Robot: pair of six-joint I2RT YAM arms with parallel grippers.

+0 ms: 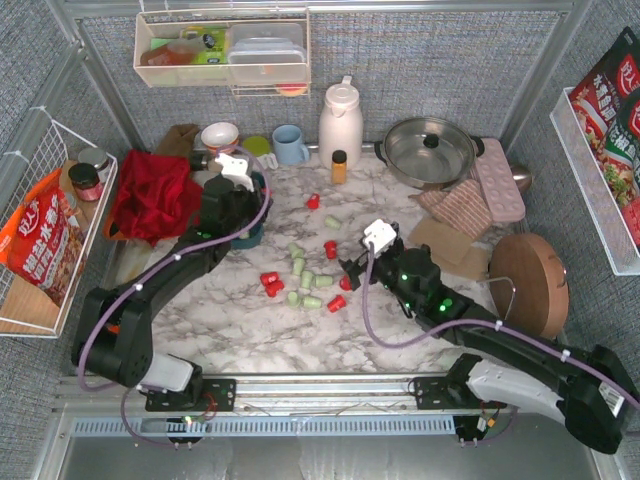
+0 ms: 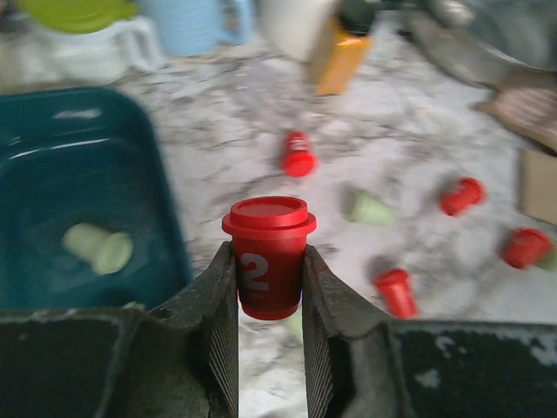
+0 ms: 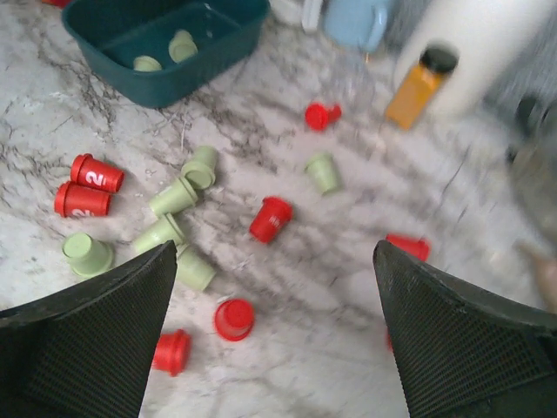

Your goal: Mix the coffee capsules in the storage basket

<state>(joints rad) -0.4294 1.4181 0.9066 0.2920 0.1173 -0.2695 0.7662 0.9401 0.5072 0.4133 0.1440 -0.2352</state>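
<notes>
- Pinching one upright red capsule (image 2: 268,222) by its sides, the left pincer (image 2: 269,279) has a finger pressed against each flank. The capsule's lid faces up and a white "2" shows on its body.
- That capsule is over the marble table (image 1: 230,310), just outside the wall of the storage basket (image 2: 165,226) on the side facing the table's middle, not over the basket's floor.
- The storage basket sits toward the far left corner of the table. In the top view the left arm partly hides it.
- Two mint green capsules (image 3: 181,43) lie on the basket's floor, close together. No red one shows inside it.
- The right pincer (image 3: 271,257) is spread wide with nothing between its fingers. It hangs over the middle of the table, a little toward the right edge.
- The loose coffee capsules (image 3: 174,198), red and green together, are scattered over the middle of the table, most on their sides.
- Two red ones (image 3: 91,185) lie side by side and touching, each showing a white "2".
- Along the far edge stand a blue mug (image 1: 290,145), a white jug (image 1: 340,120), a small amber bottle (image 1: 339,166) and a lidded metal pot (image 1: 430,150).
- A red cloth (image 1: 155,195) is bunched near the left edge, beside the basket.
</notes>
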